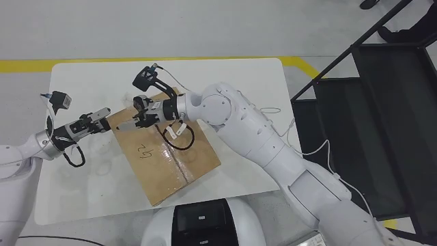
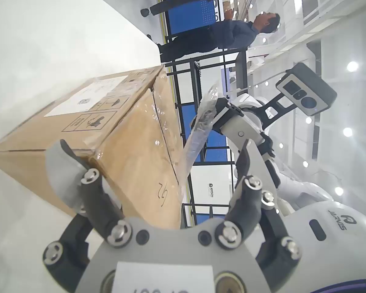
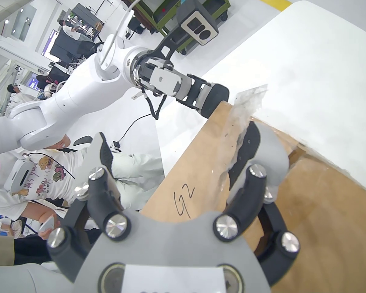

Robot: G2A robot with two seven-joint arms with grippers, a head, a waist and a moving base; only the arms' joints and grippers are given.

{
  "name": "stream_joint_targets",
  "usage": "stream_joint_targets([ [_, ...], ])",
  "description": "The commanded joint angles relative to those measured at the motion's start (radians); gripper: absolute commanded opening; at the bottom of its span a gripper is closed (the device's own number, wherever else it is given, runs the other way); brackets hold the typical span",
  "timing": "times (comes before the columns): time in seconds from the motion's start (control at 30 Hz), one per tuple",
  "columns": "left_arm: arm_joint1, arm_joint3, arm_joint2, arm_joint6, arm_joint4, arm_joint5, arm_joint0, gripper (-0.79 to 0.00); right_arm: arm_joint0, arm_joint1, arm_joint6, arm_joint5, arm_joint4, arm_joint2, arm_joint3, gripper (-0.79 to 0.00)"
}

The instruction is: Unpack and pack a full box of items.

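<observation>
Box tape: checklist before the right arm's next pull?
1. Cardboard box sits on the table, top flaps down: ok.
2. Tape strip has its end lifted off the box top: ok.
3. Right gripper hold on the strip: not ok. Its jaws stand wide apart and the strip only lies against one finger.
4. Left gripper bracing the box: cannot tell. One finger is at the box's corner with the jaws open, but firm contact is not visible.
5. Gap between the two grippers in the top view: ok.
</observation>
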Motion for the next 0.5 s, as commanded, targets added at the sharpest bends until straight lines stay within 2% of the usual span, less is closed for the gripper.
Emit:
stream_joint_targets([
  [0.0, 0.000, 0.000, 0.000, 0.000, 0.000, 0.000, 0.000, 0.000, 0.008, -0.002, 0.002, 0.011, -0.004, -0.004, 0.020, -0.437],
  [0.03, 0.000, 0.000, 0.000, 0.000, 0.000, 0.000, 0.000, 0.000, 0.014, -0.003, 0.003, 0.014, -0.005, -0.007, 0.031, -0.449],
  [0.07, 0.000, 0.000, 0.000, 0.000, 0.000, 0.000, 0.000, 0.000, 0.018, -0.005, -0.001, 0.012, -0.002, -0.010, 0.041, -0.551],
  [0.1, 0.000, 0.000, 0.000, 0.000, 0.000, 0.000, 0.000, 0.000, 0.021, -0.007, -0.006, 0.008, 0.004, -0.012, 0.053, -0.582],
  [0.13, 0.000, 0.000, 0.000, 0.000, 0.000, 0.000, 0.000, 0.000, 0.026, -0.009, -0.011, 0.004, 0.006, -0.014, 0.067, -0.785],
  [0.47, 0.000, 0.000, 0.000, 0.000, 0.000, 0.000, 0.000, 0.000, 0.080, -0.031, -0.068, 0.061, -0.058, -0.054, 0.172, -0.785],
])
